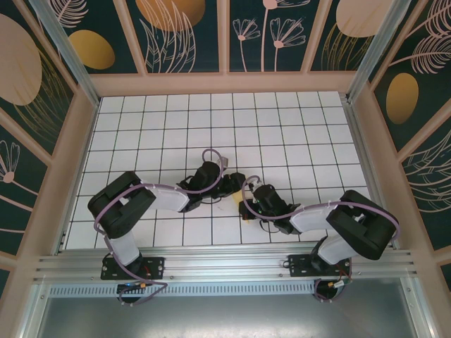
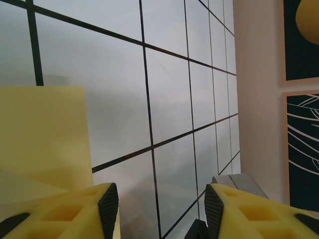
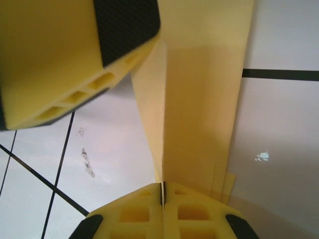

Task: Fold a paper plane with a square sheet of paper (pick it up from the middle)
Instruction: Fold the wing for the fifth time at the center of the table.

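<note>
R fingers [image 3: 163, 196] pinched tight on folded paper [image 3: 199, 109]; its long axis runs straight out from them. L fingers [image 2: 157, 206] half-open, empty, paper just left.

A: Along the bottom?
B: Left gripper [image 2: 157, 209], yellow fingers [image 2: 249, 216] with black pads, set apart, bare tile between.
A: At the left edge?
B: Pale-yellow paper [image 2: 42, 134], flat, rising behind the finger there.
A: Farther off?
B: White grid table [image 2: 169, 94], then beige wall [image 2: 256, 89], dark patterned panels [image 2: 301, 149].
</note>
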### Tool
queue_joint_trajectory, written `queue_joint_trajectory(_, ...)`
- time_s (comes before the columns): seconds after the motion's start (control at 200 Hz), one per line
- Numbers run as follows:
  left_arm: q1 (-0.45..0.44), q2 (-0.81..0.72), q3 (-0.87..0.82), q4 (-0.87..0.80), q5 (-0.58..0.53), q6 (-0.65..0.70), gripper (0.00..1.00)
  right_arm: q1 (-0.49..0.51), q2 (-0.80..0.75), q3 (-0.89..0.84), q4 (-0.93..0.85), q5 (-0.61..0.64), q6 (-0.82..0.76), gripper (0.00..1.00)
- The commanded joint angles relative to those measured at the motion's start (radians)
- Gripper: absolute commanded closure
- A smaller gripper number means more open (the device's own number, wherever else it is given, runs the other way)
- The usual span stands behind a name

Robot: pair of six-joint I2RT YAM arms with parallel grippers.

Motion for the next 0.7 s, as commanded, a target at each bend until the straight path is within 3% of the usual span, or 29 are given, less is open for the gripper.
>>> queue_joint_trajectory(0.0,-0.004,0.032,-0.011,0.048,0.019,0.0,0.49,-0.006,0.014,-0.011,0.059,-0.024,0.032,0.95)
queue_joint_trajectory(0.325,-0.003,0.083,-0.012,0.066,0.02,0.001,0.49,-0.012,0.005,-0.012,0.046,-0.028,0.066,0.9)
queue_joint_trajectory(0.696,-0.004,0.102,-0.016,0.073,0.026,0.006,0.5,-0.012,-0.066,0.007,-0.03,-0.039,0.112,0.78)
